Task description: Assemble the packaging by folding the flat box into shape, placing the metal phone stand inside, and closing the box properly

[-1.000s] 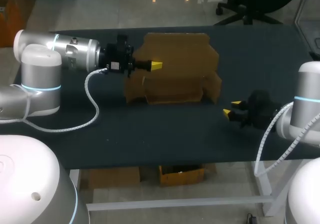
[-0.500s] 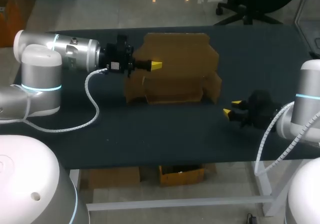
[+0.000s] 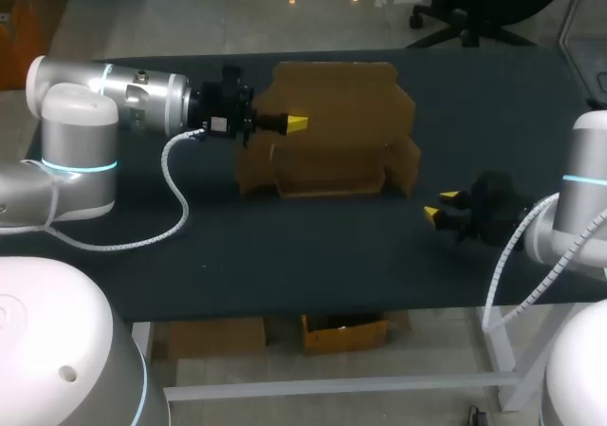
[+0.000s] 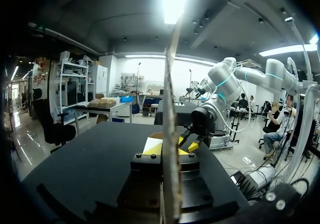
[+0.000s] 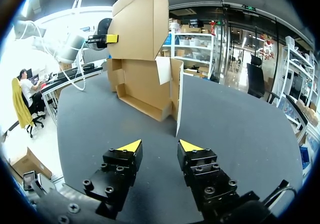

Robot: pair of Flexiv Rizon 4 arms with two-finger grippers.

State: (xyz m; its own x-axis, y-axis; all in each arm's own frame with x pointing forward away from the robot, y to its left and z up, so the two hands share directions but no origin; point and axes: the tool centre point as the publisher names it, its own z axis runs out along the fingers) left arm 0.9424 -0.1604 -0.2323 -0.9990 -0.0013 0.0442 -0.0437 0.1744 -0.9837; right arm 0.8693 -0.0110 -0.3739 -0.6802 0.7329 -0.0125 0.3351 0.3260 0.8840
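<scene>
Box (image 3: 332, 170) interior at frame centre partly hidden behind its near wall, left gripper (image 3: 298, 122) far fingertip masked by the raised flap (image 3: 346, 94) it pinches, right arm (image 3: 586, 198) cut off by right frame edge

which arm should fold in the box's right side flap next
Probably the right: the right pincer is open, empty and near that side flap, while the left pincer is shut on the upright lid of the box.
</scene>
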